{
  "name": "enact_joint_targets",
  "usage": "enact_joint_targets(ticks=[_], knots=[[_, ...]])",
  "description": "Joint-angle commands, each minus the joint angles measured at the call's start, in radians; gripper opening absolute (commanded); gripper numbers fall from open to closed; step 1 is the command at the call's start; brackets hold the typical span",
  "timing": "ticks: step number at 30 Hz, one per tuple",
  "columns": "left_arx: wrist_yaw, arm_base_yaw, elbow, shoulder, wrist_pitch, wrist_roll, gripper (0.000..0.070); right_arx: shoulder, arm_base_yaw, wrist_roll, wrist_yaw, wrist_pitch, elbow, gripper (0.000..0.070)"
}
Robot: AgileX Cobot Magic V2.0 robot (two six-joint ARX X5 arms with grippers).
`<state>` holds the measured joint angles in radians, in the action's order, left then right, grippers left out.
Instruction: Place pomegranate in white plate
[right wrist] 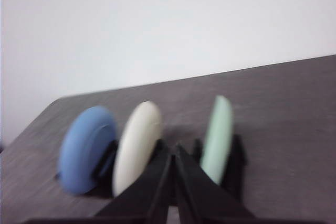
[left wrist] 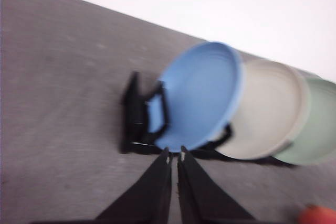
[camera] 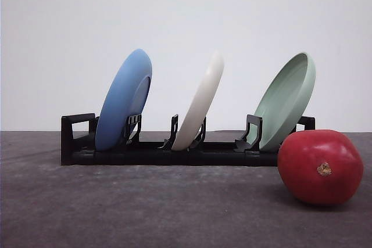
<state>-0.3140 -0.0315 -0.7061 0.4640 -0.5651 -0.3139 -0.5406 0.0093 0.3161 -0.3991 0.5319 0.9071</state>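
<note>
On the surface (camera: pixel 145 213) just right of the rack (camera: pixel 174 152) sits the pomegranate (camera: pixel 320 166), glossy red and roundish with a small tan scar facing you; judge it firm, fairly heavy, slick and apt to roll, so take it across its widest middle. Your white plate (camera: pixel 200 103) stands tilted on edge in the rack's middle slot, between blue plate (camera: pixel 123 100) and green plate (camera: pixel 286 100). Both hands, left (left wrist: pixel 174 155) and right (right wrist: pixel 173 148), are clenched with nothing in them.
</note>
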Motion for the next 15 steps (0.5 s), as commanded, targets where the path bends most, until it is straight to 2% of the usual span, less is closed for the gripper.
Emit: enact_joint_targets(ticks=[1, 4, 7, 12, 15], knots=[[-0.041, -0.003, -0.087, 0.043, -0.042, 0.059, 0.0003, -0.042, 0.002, -0.067, -0.059, 0.032, 0.064, 0.0006], [-0.104, -0.003, -0.212, 0.116, -0.131, 0.116, 0.0003, -0.096, 0.002, -0.156, -0.167, 0.104, 0.136, 0.0006], [-0.176, -0.005, -0.321, 0.178, -0.206, 0.213, 0.0003, -0.127, 0.002, -0.220, -0.286, 0.157, 0.167, 0.0006], [-0.314, -0.022, -0.427, 0.251, -0.306, 0.421, 0.0001, -0.146, 0.002, -0.225, -0.377, 0.190, 0.168, 0.0006], [-0.411, -0.034, -0.434, 0.274, -0.315, 0.495, 0.0000, -0.145, 0.002, -0.227, -0.382, 0.185, 0.168, 0.0007]])
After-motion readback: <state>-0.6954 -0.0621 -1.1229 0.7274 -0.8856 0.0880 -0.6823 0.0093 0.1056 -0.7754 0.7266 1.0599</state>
